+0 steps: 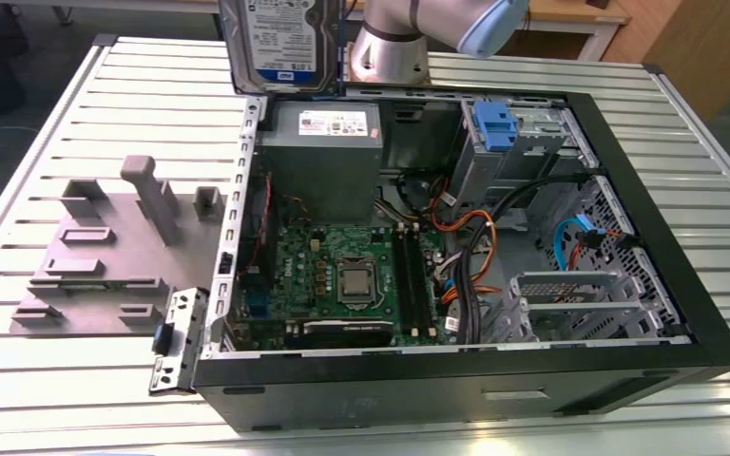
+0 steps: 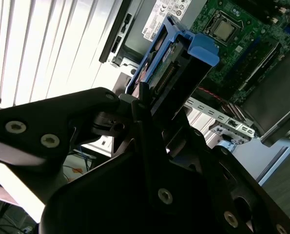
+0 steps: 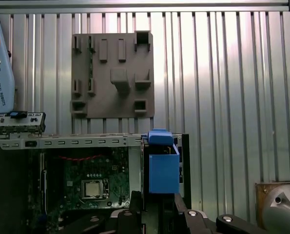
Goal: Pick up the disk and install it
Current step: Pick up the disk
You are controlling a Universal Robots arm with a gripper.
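- In the second wrist view my gripper is clamped on the disk, one black finger against each broad face, at the end with its blue tab.
- In the exterior view the disk hangs upright at the upper centre of the frame, label facing the camera. It is clear of everything, above the far rim of the open computer case.
- I judge it stiff, dense and smooth-sided. It will not flex, but it could slip and would not tolerate a knock, so a firm hold across the metal body suits it better than the plastic bracket.
- Below it sits the grey power-supply box, with the motherboard nearer the camera.
- A blue-fronted drive bay lies toward the exterior view's right, and I think the loose cables just beside it could snag.
- The grey stand rests on the slatted table, well apart at the exterior view's left.
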